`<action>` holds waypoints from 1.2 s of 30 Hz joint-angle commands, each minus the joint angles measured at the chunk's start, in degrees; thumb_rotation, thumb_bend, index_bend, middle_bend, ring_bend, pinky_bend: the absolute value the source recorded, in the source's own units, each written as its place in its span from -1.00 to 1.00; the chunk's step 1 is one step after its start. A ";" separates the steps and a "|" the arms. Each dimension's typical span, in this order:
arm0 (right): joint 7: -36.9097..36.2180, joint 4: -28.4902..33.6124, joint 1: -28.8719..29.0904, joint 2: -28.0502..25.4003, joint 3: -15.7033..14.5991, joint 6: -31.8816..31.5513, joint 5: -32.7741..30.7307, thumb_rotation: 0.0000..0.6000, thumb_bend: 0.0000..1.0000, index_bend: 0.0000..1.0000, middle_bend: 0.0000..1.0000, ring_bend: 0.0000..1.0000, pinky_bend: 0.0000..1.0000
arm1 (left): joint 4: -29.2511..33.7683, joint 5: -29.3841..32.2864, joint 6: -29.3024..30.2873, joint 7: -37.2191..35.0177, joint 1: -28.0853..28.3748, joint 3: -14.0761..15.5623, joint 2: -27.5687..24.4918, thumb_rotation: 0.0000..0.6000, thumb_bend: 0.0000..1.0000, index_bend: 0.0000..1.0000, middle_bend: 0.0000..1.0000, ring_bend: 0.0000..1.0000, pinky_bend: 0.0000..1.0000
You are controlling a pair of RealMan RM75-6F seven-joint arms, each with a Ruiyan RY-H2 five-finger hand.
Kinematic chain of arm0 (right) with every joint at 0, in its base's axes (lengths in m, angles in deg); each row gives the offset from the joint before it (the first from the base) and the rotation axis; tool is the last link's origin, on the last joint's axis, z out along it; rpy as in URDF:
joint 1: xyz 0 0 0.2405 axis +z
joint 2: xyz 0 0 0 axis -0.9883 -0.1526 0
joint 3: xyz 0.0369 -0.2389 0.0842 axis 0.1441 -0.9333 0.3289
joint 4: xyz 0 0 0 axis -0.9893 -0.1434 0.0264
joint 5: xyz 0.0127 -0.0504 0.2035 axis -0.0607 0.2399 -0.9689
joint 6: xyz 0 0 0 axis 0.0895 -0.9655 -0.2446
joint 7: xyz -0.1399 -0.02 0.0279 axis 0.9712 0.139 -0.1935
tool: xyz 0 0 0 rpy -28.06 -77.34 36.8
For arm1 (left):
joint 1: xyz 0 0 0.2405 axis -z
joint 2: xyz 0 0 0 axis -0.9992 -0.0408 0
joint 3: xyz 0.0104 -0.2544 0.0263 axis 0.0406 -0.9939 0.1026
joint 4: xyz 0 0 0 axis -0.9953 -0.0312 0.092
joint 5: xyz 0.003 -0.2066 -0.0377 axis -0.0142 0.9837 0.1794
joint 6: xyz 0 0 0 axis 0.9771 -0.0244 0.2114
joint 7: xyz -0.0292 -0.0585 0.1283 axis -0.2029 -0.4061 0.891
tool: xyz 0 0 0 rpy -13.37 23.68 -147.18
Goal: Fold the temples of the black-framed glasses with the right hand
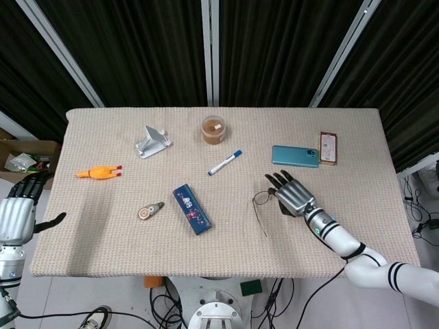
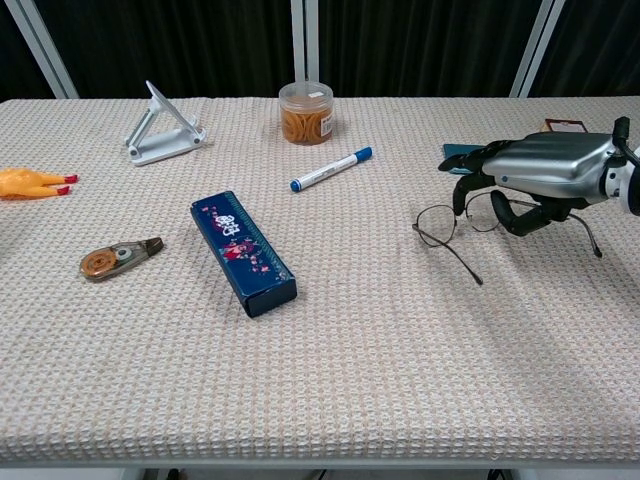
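Open tabletop (image 1: 329, 253) along the near edge, clutter behind.
Blue phone (image 1: 295, 155) just behind right robot hand (image 1: 293, 195); marker (image 1: 225, 162) and pencil case (image 1: 192, 209) to its left.

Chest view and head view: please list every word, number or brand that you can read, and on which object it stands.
No text reads clearly.
Blue case: a white mark and flower print, too blurred to read.
Marker: no legible print.
Small box beside the phone: its label is too small to read.

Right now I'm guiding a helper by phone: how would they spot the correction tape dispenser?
On the beige woven table, look at the robot's left half, in front of the orange rubber chicken. The correction tape dispenser lies left of the dark blue case: small, teardrop-shaped, with an orange wheel.
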 commanded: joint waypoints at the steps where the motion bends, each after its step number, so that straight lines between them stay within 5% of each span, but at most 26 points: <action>1: 0.63 -1.27 1.07 0.92 0.41 1.48 -1.16 0.61 1.00 -0.34 -1.00 -1.00 -1.00 | 0.03 -0.04 -0.10 -0.01 0.13 -0.03 -0.02 1.00 -0.97 -0.66 -0.70 -0.72 -0.54; 13: 0.36 -2.19 2.36 1.58 1.43 1.38 -2.34 0.61 1.00 -0.41 -1.00 -1.00 -1.00 | -0.32 0.72 0.34 -1.00 -0.52 -0.24 -0.66 1.00 -0.97 -0.66 -0.70 -0.72 -0.54; 20: -0.77 -1.22 3.39 0.43 2.95 0.64 -2.09 0.61 1.00 -0.95 -1.00 -1.00 -1.00 | -0.32 0.54 0.27 -0.96 -0.48 -0.16 -0.74 1.00 -0.97 -0.66 -0.70 -0.72 -0.54; 24: -1.82 0.19 4.11 -0.64 4.80 -1.27 -1.14 0.61 1.00 -1.00 -1.00 -1.00 -1.00 | 0.10 0.63 0.51 -0.62 -0.63 -0.23 -0.94 1.00 -0.97 -0.66 -0.70 -0.72 -0.54; 30: -4.44 4.71 1.85 -3.90 6.28 -10.37 4.11 0.60 1.00 -1.00 -1.00 -1.00 -1.00 | 0.71 0.41 0.66 -0.06 -0.51 -0.36 -1.20 1.00 -0.97 -0.66 -0.70 -0.72 -0.54; 36: -6.53 8.02 -5.31 -7.07 5.12 -27.34 13.04 0.60 0.88 -1.00 -1.00 -1.00 -1.00 | 0.88 0.21 0.75 0.24 -0.59 -0.17 -1.08 1.00 -0.97 -0.66 -0.70 -0.72 -0.54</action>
